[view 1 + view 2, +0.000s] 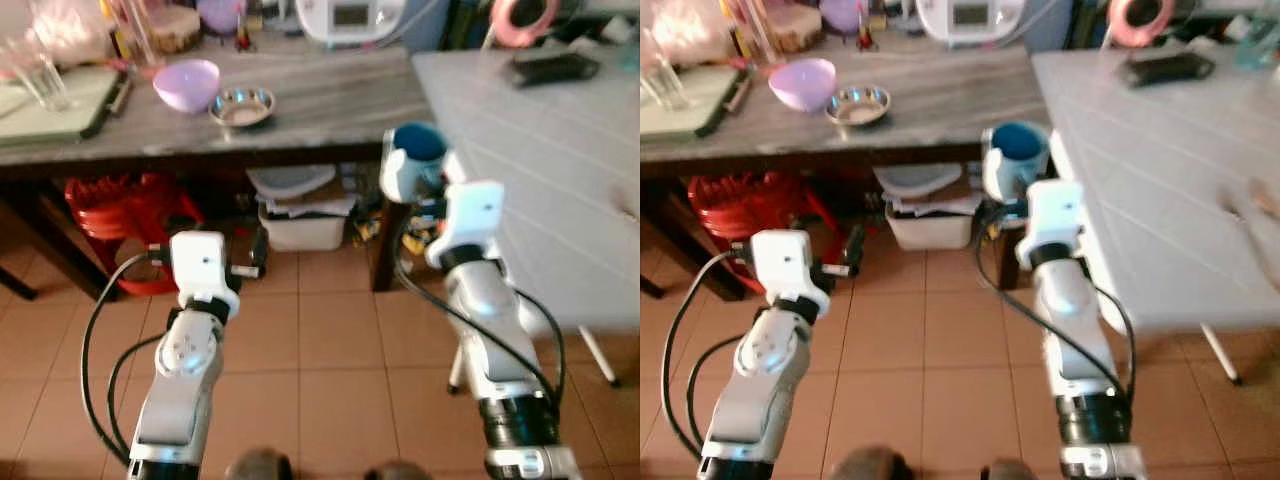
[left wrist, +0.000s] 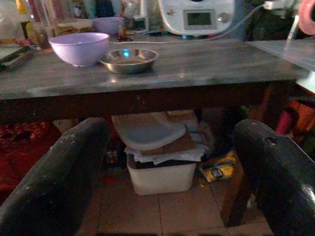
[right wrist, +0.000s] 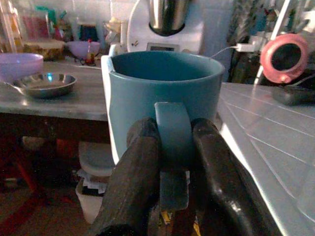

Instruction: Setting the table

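Note:
My right gripper is shut on the handle of a blue mug, which stays upright. The mug hangs in the air at the corner where the dark stone-topped table meets the white table. My left gripper is open with nothing between its fingers, held low in front of the dark table. On that table stand a lilac bowl and a small steel dish.
Under the dark table sit a white bin piled with lids and a stack of red stools. A white kitchen machine stands at the back. A black object and a round pink-framed device stand on the white table.

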Controlling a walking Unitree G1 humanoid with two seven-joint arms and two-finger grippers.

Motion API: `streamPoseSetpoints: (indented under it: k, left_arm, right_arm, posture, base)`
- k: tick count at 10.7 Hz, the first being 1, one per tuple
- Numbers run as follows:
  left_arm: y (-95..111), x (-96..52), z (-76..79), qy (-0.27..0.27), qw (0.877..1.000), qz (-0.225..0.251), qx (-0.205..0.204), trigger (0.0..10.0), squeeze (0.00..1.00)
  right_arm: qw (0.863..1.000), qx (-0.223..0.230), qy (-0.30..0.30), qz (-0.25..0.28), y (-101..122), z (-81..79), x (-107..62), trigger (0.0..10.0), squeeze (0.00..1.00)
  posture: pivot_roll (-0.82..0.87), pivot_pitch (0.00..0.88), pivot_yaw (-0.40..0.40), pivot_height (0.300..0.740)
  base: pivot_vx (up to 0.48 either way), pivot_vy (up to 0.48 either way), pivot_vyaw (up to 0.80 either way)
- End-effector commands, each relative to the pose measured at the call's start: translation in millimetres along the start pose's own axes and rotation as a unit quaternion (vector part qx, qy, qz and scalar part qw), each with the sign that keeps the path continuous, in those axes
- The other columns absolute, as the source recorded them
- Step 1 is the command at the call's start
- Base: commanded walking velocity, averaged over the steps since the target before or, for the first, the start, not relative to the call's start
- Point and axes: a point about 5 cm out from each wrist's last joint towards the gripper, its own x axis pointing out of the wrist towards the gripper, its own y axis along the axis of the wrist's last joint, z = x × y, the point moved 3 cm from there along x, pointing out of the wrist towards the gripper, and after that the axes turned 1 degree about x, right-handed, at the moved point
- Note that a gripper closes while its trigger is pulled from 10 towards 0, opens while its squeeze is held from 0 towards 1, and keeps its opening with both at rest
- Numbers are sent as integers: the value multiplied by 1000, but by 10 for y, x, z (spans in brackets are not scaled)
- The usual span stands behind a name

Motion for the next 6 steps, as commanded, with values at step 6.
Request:
streamPoseSetpoints:
  k: [6]
  left_arm:
    - [-11, -17, -15, -1, 1000, -6, 3, 10000, 0]
  right_arm:
    - [999, 16, 41, 24, 119, -139, -21, 10000, 0]
  posture:
    - [25, 123, 45, 740]
  base:
    - [476, 0, 0]
